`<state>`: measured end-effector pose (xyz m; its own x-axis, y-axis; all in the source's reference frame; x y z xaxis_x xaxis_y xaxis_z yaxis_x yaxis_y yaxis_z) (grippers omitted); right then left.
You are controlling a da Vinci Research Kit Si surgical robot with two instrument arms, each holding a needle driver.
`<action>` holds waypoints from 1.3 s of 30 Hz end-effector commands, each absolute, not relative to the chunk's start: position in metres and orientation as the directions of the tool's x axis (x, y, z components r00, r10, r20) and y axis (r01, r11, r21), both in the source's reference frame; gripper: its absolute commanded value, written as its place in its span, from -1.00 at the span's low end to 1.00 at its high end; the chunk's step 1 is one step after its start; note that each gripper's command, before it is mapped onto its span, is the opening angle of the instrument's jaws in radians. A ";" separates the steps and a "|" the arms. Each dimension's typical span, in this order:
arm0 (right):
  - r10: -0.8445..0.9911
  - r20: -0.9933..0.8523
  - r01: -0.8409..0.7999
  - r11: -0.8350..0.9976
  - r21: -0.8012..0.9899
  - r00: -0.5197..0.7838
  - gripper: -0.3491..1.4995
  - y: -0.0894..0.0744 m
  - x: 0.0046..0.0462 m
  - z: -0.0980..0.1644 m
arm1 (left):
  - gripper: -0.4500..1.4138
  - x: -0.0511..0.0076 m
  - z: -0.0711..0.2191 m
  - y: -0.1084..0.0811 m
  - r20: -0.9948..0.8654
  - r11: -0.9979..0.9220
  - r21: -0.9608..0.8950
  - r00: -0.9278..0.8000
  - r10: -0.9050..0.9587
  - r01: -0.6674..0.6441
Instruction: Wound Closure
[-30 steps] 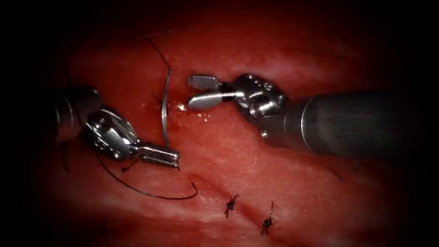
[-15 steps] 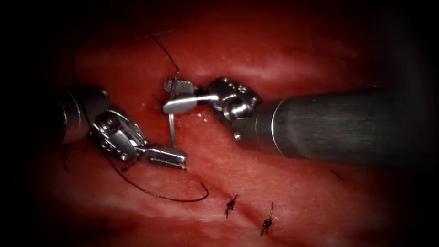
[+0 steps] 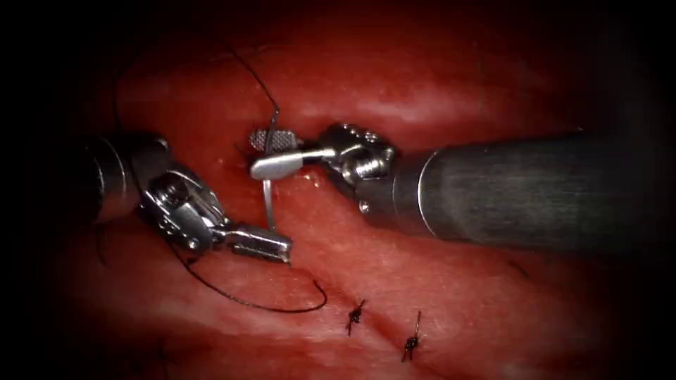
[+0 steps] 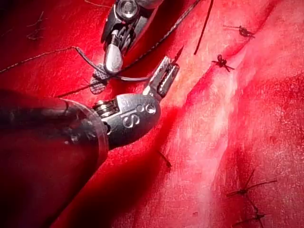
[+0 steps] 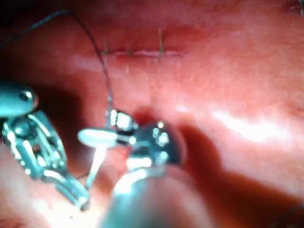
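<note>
In the endoscope view my left tool (image 3: 271,246) is shut on the curved needle (image 3: 268,200) close to its pointed end, left of the cut. The needle stands up from those jaws, free of the tissue (image 3: 422,84). My right tool (image 3: 271,153) reaches in from the right, its jaws open and astride the needle's upper part near the thread end. Black thread (image 3: 255,74) runs up from the needle's top. The left wrist view shows the left tool (image 4: 164,78) on the needle (image 4: 135,78) and the right tool (image 4: 107,69) beside it. In the right wrist view the right tool (image 5: 102,130) sits across the needle (image 5: 96,164).
A loose strand of thread (image 3: 246,305) curves over the tissue below the left tool. Two knotted stitches (image 3: 355,317) (image 3: 410,343) sit on the cut lower down. The right tool's thick shaft (image 3: 528,190) crosses the right half. The tissue is red with a few shiny spots.
My right tool moved left to the needle and its open jaws now straddle it, slightly narrower than half a second ago. The left tool shifted a little right with the needle.
</note>
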<state>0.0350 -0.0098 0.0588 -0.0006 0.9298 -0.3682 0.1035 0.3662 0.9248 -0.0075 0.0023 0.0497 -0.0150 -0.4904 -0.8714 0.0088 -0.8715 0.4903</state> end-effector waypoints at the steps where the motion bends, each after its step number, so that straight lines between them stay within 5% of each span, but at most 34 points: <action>1: 0.930 -0.366 0.106 0.364 0.925 0.000 0.09 -0.011 0.0357 0.059 | -1.00 -0.0080 0.050 0.002 -0.872 -0.872 0.490 -0.013 -0.490 0.009; 8: 0.932 -0.361 0.113 0.359 0.926 0.001 -0.13 -0.011 0.0359 0.059 | -1.00 -0.0080 0.050 0.003 -0.873 -0.873 0.488 -0.011 -0.488 0.009; 11: 0.932 -0.362 0.113 0.359 0.926 0.004 -0.47 -0.011 0.0359 0.059 | -1.00 -0.0081 0.050 0.003 -0.873 -0.873 0.488 -0.011 -0.488 0.006; 12: 0.933 -0.361 0.106 0.359 0.927 0.004 -0.93 -0.011 0.0359 0.059 | -1.00 -0.0081 0.050 0.003 -0.873 -0.873 0.488 -0.011 -0.488 0.006; 13: 0.933 -0.360 0.098 0.358 0.928 0.001 -1.00 -0.011 0.0359 0.059 | -1.00 -0.0081 0.050 0.003 -0.872 -0.872 0.489 -0.011 -0.489 0.006; 19: 0.930 -0.368 0.038 0.367 0.929 0.012 -1.00 -0.010 0.0359 0.059 | -0.95 -0.0082 0.050 0.002 -0.872 -0.872 0.489 -0.011 -0.489 0.006; 22: 0.931 -0.365 0.024 0.365 0.931 0.009 -1.00 -0.010 0.0359 0.059 | 0.14 -0.0083 0.050 0.002 -0.877 -0.877 0.480 -0.011 -0.480 0.006; 24: 0.923 -0.384 0.017 0.384 0.923 0.004 -1.00 -0.010 0.0358 0.059 | 0.46 -0.0083 0.050 0.002 -0.902 -0.904 0.428 -0.065 -0.427 -0.008; 28: 0.865 -0.503 0.005 0.503 0.864 -0.004 -1.00 -0.008 0.0347 0.058 | 0.75 -0.0079 0.049 0.002 -0.954 -0.962 0.262 -0.168 -0.248 -0.069; 33: 0.743 -0.669 -0.014 0.669 0.743 -0.010 -1.00 -0.007 0.0330 0.058 | 0.73 -0.0072 0.048 0.002 -0.964 -0.980 0.130 -0.252 -0.089 -0.150; 39: 0.508 -0.861 -0.042 0.860 0.508 -0.010 -1.00 -0.005 0.0324 0.058 | -0.31 -0.0076 0.049 0.003 -0.939 -0.962 0.036 -0.339 0.059 -0.269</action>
<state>0.0322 -0.0049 0.0566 -0.0086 0.4814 -0.8765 -0.0475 0.8753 0.4812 -0.0071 0.0029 0.0484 -0.3486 0.0879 -0.9331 -0.2907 -0.9566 0.0185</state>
